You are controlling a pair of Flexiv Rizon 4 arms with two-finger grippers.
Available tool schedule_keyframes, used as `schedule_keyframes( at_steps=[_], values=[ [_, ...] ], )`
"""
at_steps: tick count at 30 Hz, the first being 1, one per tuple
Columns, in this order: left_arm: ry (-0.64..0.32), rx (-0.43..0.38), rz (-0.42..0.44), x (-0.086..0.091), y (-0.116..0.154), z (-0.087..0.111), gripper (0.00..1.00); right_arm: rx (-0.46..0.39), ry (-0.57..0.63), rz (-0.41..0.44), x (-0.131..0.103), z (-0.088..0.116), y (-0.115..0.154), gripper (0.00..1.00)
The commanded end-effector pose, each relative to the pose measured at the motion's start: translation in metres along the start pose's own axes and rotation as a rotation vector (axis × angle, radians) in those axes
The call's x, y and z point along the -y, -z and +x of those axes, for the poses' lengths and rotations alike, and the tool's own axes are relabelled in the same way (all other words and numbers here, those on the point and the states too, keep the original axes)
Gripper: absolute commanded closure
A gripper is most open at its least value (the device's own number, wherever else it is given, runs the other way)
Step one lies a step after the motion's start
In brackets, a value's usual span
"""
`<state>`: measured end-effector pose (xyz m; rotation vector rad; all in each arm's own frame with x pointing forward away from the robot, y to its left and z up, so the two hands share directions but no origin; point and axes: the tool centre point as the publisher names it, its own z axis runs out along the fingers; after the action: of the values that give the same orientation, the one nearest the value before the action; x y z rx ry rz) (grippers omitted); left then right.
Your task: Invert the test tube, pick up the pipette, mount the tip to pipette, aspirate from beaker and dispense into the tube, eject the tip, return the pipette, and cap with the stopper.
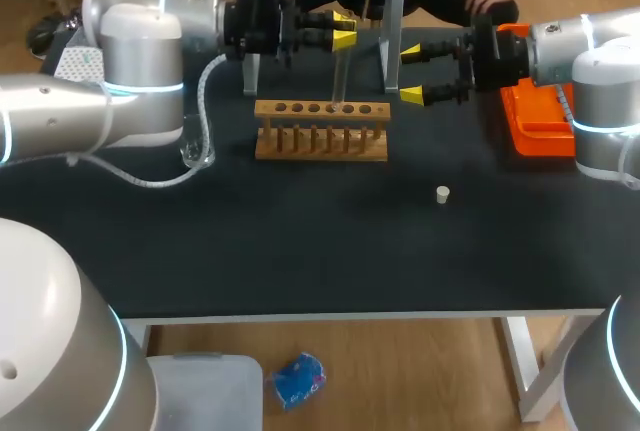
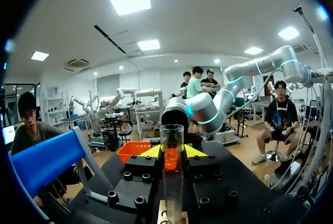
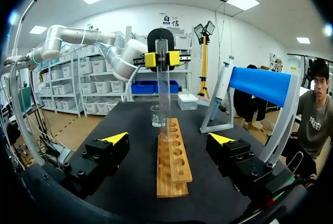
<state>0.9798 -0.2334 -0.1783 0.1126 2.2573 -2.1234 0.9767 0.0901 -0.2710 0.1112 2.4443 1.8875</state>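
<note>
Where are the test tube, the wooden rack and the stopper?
test tube [image 3: 162, 94], right wrist view, middle of glass wall.
wooden rack [image 1: 320, 143], head view, front face.
stopper [image 1: 442, 194], head view, its top.

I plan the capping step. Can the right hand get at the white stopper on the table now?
Probably yes. The right hand is open and empty; the stopper lies alone on the table, in front of the rack, with nothing between them.

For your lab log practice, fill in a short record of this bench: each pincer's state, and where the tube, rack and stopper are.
Left pincer: shut on the tube
Tube: upright, over the rack
Right pincer: open, empty, beside the rack
Rack: wooden, on the table
Stopper: alone on the table, apart from the rack
</note>
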Motion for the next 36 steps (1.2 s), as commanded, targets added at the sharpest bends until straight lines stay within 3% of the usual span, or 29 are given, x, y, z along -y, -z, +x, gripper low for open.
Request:
schedule_keyframes(
  at_steps=[1, 20, 22, 23, 36],
  values=[
    [-0.023, -0.009, -0.010, 0.002, -0.002, -0.006, 1.00, 0.000, 0.000, 0.000, 0.000, 0.000, 0.000, 0.00],
    [-0.008, -0.019, 0.000, 0.002, -0.003, -0.005, 1.00, 0.000, 0.000, 0.000, 0.000, 0.000, 0.000, 0.00],
    [-0.007, -0.018, 0.000, 0.002, -0.003, -0.006, 1.00, 0.000, 0.000, 0.000, 0.000, 0.000, 0.000, 0.00],
    [0.001, -0.016, 0.047, 0.002, -0.003, -0.007, 1.00, 0.000, 0.000, 0.000, 0.000, 0.000, 0.000, 0.00],
    [0.056, -0.010, 0.047, -0.010, 0.002, -0.020, 1.00, 0.000, 0.000, 0.000, 0.000, 0.000, 0.000, 0.00]
  ],
)
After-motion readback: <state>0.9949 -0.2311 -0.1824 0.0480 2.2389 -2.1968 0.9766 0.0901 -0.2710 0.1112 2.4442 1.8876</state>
